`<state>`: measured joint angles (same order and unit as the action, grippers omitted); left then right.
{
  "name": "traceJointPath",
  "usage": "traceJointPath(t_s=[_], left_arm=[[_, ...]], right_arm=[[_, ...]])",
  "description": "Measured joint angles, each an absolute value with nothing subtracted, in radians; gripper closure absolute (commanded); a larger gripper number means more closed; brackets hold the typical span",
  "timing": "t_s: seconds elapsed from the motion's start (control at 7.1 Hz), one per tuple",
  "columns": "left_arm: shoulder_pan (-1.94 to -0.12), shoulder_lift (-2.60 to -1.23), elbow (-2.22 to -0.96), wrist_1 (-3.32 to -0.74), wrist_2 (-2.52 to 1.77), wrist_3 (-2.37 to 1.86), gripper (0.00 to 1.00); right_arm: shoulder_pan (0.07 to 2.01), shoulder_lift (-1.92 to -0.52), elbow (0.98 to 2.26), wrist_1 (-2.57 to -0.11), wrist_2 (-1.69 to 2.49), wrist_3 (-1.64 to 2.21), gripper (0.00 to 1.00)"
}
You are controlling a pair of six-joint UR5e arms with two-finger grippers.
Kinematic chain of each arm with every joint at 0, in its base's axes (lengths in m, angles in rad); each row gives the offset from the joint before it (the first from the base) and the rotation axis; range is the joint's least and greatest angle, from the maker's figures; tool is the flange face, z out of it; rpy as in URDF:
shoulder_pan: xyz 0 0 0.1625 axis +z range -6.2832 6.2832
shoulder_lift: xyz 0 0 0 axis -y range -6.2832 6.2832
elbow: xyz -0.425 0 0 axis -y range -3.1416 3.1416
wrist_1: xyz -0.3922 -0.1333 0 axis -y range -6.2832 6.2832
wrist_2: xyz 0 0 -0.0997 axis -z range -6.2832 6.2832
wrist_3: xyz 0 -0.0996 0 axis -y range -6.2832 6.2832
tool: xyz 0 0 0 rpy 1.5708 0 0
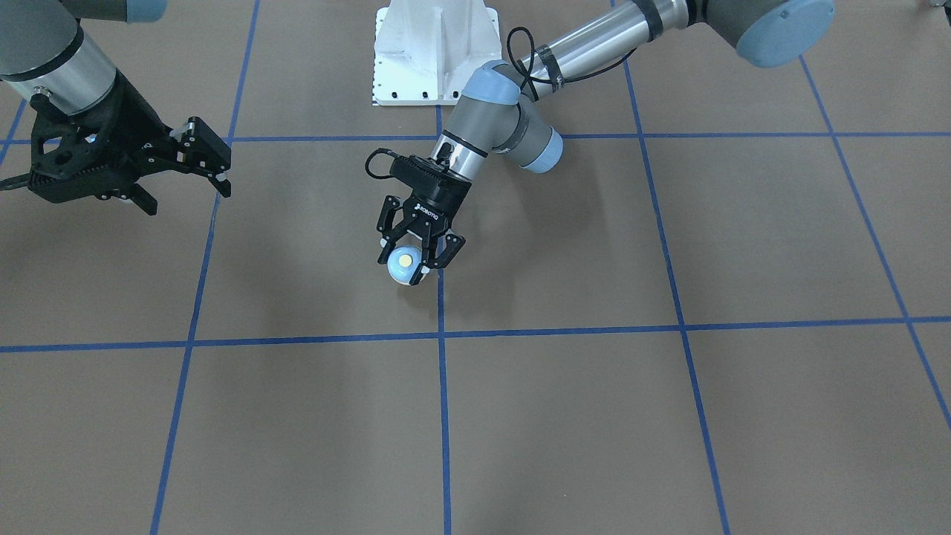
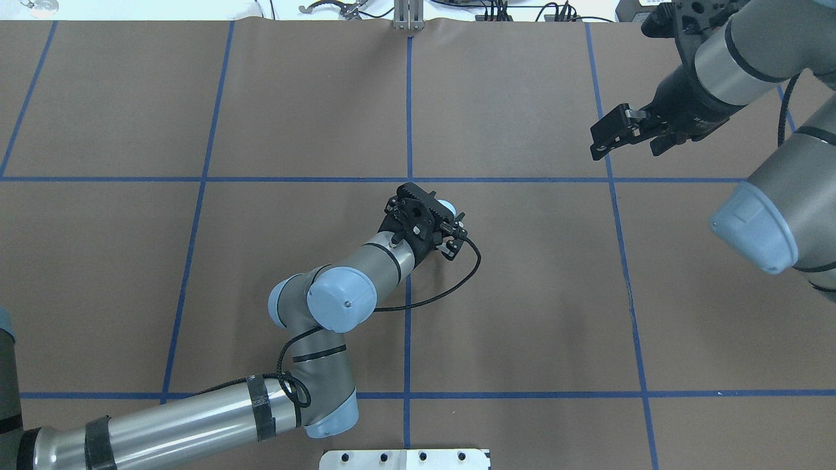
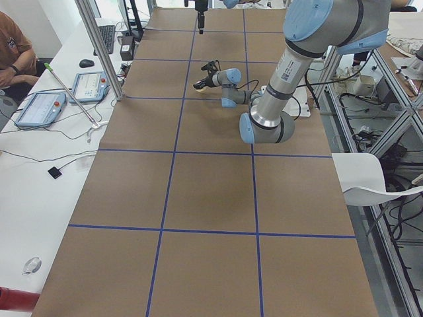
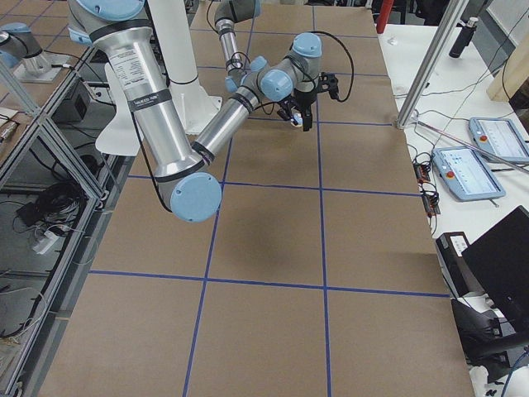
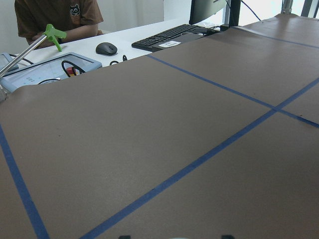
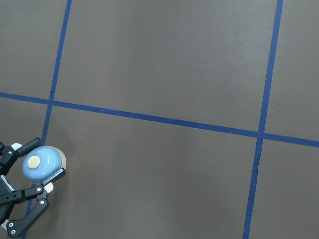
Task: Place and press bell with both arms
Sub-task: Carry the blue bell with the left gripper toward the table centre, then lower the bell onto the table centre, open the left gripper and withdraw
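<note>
Brown paper crossed by blue tape lines is covering the counter (image 1: 669,416). Near its middle, the left grey-silver jointed robot arm (image 1: 594,44) is reaching forward. The black two-finger left tool (image 1: 417,254) is holding the small light-blue dome-shaped call bell (image 1: 403,269), one finger on each side, with the cream button facing up. The bell is being held just beside a blue tape line. I cannot tell whether its base is touching the paper. The right grey-silver jointed robot arm (image 1: 52,52) is hanging well apart, off to the side. Its black two-finger right tool (image 1: 186,195) is spread open and is holding nothing.

Several things are looking risky from here. The fingers are pinching a rounded dome, so the bell could slip or tip as it is being let go. If the right tool comes in while the left tool is around the bell, the two could collide. A press landing off the button could skid the bell across the smooth paper.

Counting what is showing: one bell, two arms, two tools and one white bolted pedestal (image 1: 435,52).
</note>
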<state>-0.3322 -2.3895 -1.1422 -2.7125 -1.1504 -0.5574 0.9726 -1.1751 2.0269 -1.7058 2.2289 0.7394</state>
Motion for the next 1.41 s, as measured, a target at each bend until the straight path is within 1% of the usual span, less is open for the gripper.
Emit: traceJointPath(t_s=[1.13, 1.27, 1.41], left_arm=[[-0.332, -2.405, -1.094, -2.711, -1.151, -0.566, 1.00], [-0.333, -2.405, -1.091, -2.711, -1.151, -0.566, 0.95], [-0.333, -2.405, -1.090, -2.710, -1.151, -0.566, 0.66]], right_arm=[[0.969, -1.175, 2.021, -1.706, 2.229, 0.741, 0.00], [0.970, -1.175, 2.020, -1.706, 2.229, 0.741, 0.00], [0.969, -1.175, 2.020, -1.706, 2.229, 0.741, 0.00]])
